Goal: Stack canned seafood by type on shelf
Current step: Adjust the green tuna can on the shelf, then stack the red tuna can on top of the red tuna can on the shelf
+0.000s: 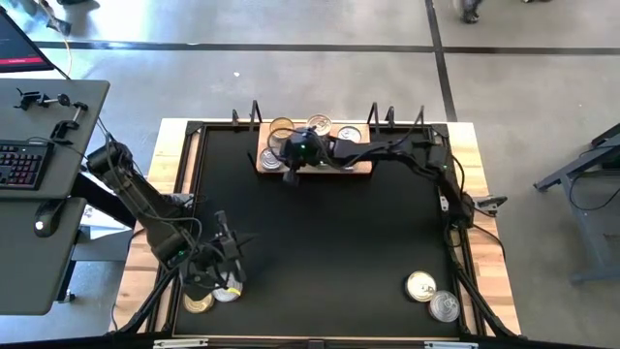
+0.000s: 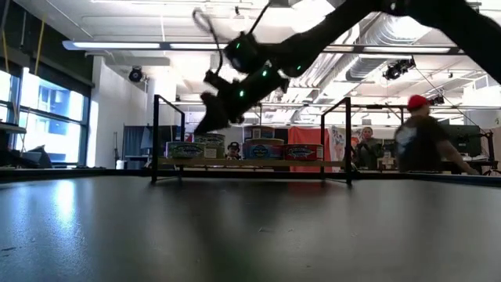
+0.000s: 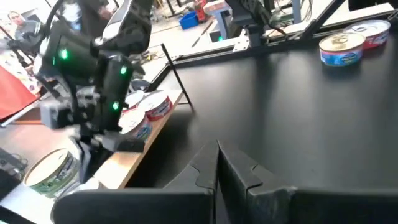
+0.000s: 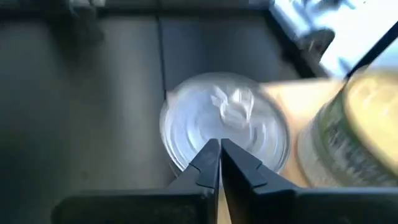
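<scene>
Now the right gripper (image 1: 291, 173) hangs over the left end of the shelf (image 1: 360, 169), at the far side of the black table (image 1: 320, 242). Its two dark fingers (image 4: 208, 163) are pressed tight together and hold nothing. Just under the tips sits a silver tin (image 4: 225, 124). It lies partly on the wooden board and partly over its edge. A green-label tin (image 4: 354, 130) stands right beside it.

Other tins sit in a row on the shelf. In the low view they show as short cans (image 2: 301, 152) between the thin black posts, with the right arm reaching down above them.

The left gripper (image 1: 225, 276) is at the near left corner of the table. Its fingers (image 3: 239, 171) are shut too, with nothing between them. Two tins (image 1: 211, 296) lie close to it, partly under the arm.

Two more tins (image 1: 432, 295) sit at the near right corner, touching each other. One has a gold lid and one has a silver lid.

People stand in the room behind the table.
</scene>
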Tool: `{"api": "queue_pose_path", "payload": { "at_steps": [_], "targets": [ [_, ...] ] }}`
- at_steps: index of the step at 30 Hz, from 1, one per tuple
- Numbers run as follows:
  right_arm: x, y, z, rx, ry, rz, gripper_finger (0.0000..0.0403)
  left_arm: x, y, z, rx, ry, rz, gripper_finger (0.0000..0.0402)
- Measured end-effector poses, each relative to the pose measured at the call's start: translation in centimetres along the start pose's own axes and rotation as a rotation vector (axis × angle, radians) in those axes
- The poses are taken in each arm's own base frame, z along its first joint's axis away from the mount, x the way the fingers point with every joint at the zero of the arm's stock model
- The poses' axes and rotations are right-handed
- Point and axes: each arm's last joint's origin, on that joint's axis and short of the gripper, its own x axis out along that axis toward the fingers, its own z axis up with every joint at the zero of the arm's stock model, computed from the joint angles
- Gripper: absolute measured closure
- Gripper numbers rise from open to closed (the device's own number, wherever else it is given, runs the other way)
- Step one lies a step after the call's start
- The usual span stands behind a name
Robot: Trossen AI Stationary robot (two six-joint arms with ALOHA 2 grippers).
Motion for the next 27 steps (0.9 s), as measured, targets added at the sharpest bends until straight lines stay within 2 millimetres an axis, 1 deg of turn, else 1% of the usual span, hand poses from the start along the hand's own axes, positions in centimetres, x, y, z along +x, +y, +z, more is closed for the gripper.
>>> {"api": "queue_pose_path", "payload": {
  "at_steps": [2,5,7,10,13,16,22,25,27],
  "targets": [
    [1.0,-0.2,-0.4,0.004,0.035,0.005,0.0397,0.1,0.0,0.0,-0.010,0.000,0.003,0.0402],
    [1.8,-0.2,0.0,-0.001,0.064,0.016,0.0401,0.2,0.1,0.0,-0.025,0.002,0.007,0.0402],
    [2.0,-0.3,0.4,-0.004,0.089,0.019,0.0402,0.2,0.1,0.0,-0.034,0.003,0.007,0.0402],
    [1.5,-0.5,1.0,-0.029,0.170,-0.022,0.0402,0.2,0.1,0.0,-0.040,0.003,0.006,0.0402],
    [0.5,-0.8,1.7,-0.048,0.266,-0.082,0.0402,0.2,0.1,0.0,-0.047,0.003,0.004,0.0402],
    [-0.3,-1.0,2.5,-0.055,0.324,-0.118,0.0402,0.2,0.0,0.0,-0.050,0.010,-0.008,0.0402],
    [-0.5,-1.0,3.1,-0.039,0.292,-0.136,0.0403,0.2,0.0,0.0,-0.056,0.018,-0.022,0.0402],
    [-0.7,-0.4,3.8,-0.048,0.255,-0.135,0.0403,0.2,0.0,0.0,-0.056,0.018,-0.022,0.0402],
    [-1.2,0.6,4.7,-0.063,0.218,-0.125,0.0403,0.2,0.0,0.0,-0.056,0.018,-0.022,0.0402]
  ]
}}
